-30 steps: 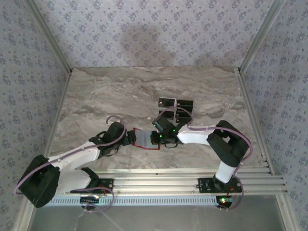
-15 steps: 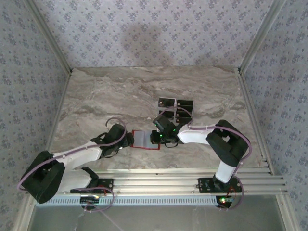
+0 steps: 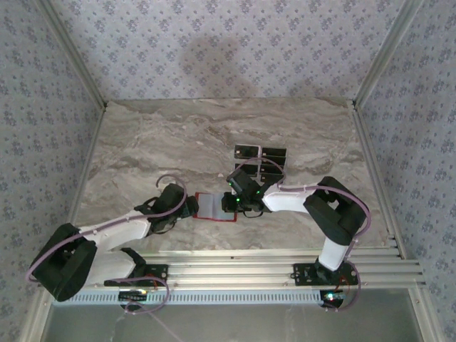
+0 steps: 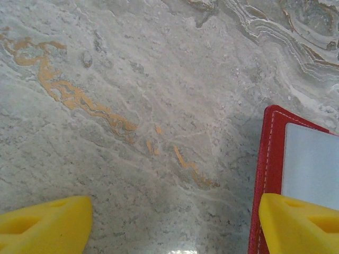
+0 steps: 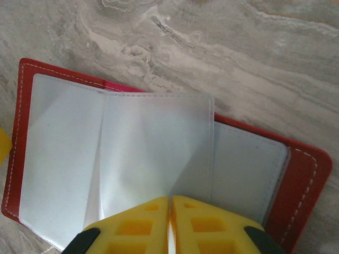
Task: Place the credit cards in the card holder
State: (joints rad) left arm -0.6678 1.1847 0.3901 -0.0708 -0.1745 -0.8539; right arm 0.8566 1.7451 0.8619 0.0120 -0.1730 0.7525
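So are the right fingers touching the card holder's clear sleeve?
Touching. Right wrist view: the right fingers are shut on the clear sleeve of the card holder; its creases converge between them.

light: soft, even | shadow: blurry patch on back wall (image 3: 214,64) | wrist views: sharp

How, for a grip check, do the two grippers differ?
The left gripper stands wide open, one finger over the red edge of the card holder; the right gripper is shut, pinching its clear sleeve. The left reaches from the holder's left, the right from its right. Both have yellow fingers.
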